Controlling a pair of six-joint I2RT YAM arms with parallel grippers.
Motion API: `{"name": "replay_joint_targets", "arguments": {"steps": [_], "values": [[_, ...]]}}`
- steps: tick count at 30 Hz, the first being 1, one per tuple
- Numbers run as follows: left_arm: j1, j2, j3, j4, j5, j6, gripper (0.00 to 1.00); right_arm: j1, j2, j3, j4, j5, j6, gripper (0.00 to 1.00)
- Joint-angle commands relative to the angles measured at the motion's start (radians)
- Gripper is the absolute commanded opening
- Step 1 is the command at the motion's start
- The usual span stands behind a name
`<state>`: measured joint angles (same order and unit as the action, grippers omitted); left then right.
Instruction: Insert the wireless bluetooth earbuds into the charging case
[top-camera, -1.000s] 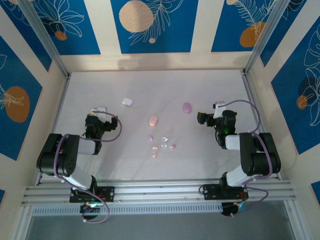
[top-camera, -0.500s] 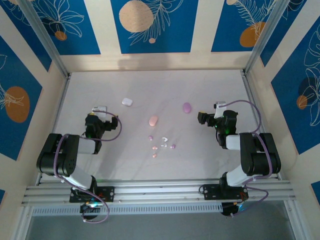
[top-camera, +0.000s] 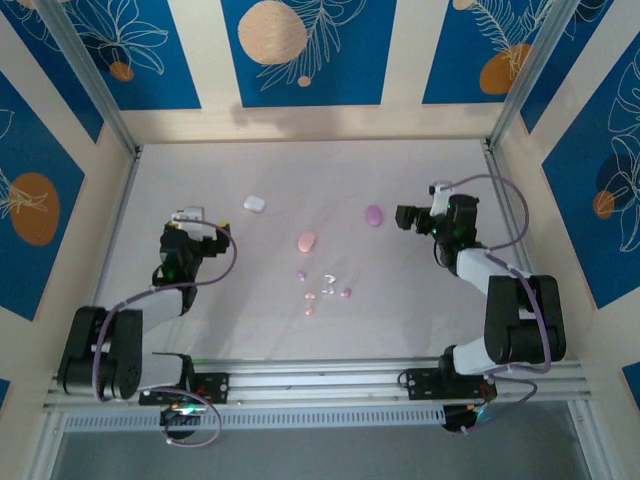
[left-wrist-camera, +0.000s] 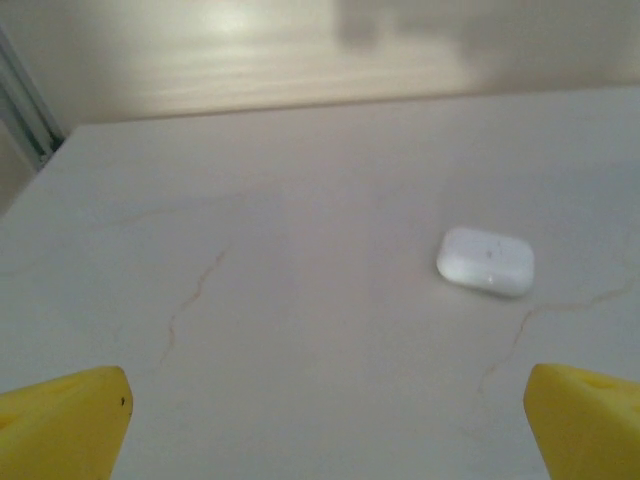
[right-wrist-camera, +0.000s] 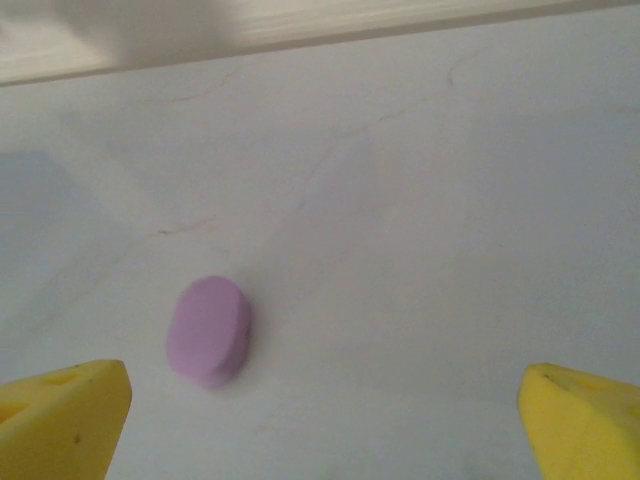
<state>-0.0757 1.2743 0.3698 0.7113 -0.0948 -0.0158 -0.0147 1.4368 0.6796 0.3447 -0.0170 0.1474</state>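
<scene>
Three pebble-shaped charging cases lie shut on the pale table: a white case, a pink case and a purple case. Several tiny earbuds in pink, white and purple are scattered just below the pink case. My left gripper is open and empty, left of and below the white case, which lies ahead and to the right between the yellow fingertips. My right gripper is open and empty, just right of the purple case, which lies ahead and to the left.
Pale walls with blue panels close the table in at the back and both sides, with metal posts in the far corners. A metal rail runs along the near edge, carrying both arm bases.
Both arms have risen a little above the table. The left gripper moved up and slightly left, the right gripper moved up toward the purple case. Both stayed open.
</scene>
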Motion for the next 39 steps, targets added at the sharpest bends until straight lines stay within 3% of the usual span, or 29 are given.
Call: {"name": "replay_joint_targets", "arguments": {"steps": [1,5,8,10,16,27,39], "values": [[0.013,-0.077,0.032,-0.155,-0.064,-0.115,1.00,-0.005,-0.012,0.123,-0.298,-0.122,0.123,0.99],[0.013,-0.195,0.011,-0.204,-0.015,-0.257,1.00,-0.022,0.076,0.300,-0.495,-0.384,0.193,0.99],[0.017,-0.267,-0.015,-0.259,0.028,-0.388,1.00,0.020,0.164,0.411,-0.581,-0.458,0.172,0.89],[0.020,-0.290,-0.006,-0.316,0.109,-0.432,1.00,0.068,0.229,0.497,-0.666,-0.420,0.172,0.81],[0.019,-0.306,0.021,-0.433,0.315,-0.561,1.00,0.262,0.367,0.646,-0.788,-0.264,0.171,0.72],[0.017,-0.462,0.032,-0.677,0.238,-0.600,1.00,0.532,0.567,0.840,-0.929,0.033,0.374,0.71],[0.016,-0.502,0.035,-0.736,0.250,-0.598,1.00,0.656,0.760,1.087,-1.122,0.172,0.462,0.76]]}}
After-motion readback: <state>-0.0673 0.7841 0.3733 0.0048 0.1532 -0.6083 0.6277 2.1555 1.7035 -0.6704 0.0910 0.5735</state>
